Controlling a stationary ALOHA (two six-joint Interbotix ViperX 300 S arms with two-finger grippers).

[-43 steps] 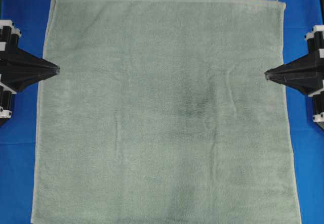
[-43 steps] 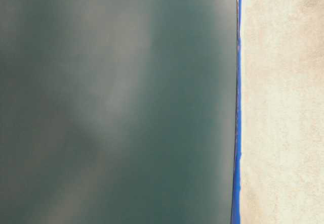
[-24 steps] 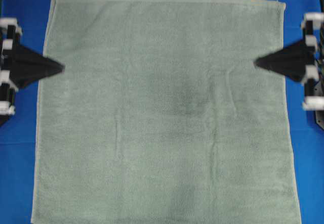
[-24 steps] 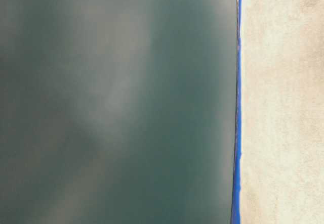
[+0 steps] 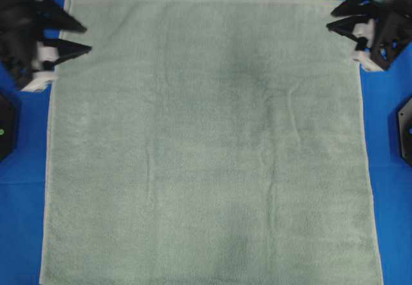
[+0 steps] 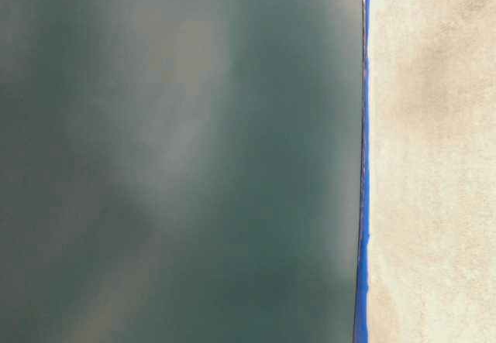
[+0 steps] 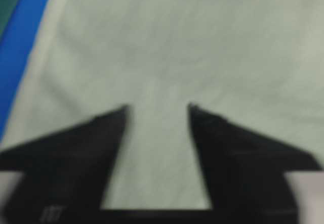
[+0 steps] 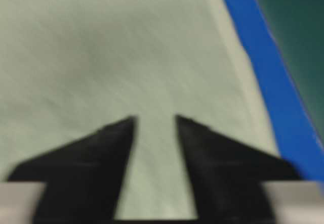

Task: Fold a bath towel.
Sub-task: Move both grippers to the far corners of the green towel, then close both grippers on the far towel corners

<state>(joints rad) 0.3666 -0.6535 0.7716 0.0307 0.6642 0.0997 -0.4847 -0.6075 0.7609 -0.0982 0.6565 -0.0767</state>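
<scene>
- The bath towel (image 5: pixel 206 143) lay spread flat on the blue-covered bench (image 5: pixel 393 188), filling most of the overhead view, with its near edge running out of the bottom of that picture.
- Its surface was smooth apart from a few faint creases near the middle and toward the right side.
- A narrow hemmed edge ran along the top and down the left side of the towel.
- The left tool (image 5: pixel 82 36) sat at the towel's upper left corner, its two black fingers spread apart, with nothing held between them.
- In the left wrist view, the left tool (image 7: pixel 157 110) showed pale towel through the gap between its fingers, though the picture was blurred.
- The right tool (image 5: pixel 329 18) sat at the upper right corner, its fingers likewise parted and empty.
- In the right wrist view, the right tool (image 8: pixel 155 119) pointed over towel, with the blue bench cover showing as a strip to the right.
- Whether either tool's tips touched the cloth could not be told.
- The table-level view was blurred.
</scene>
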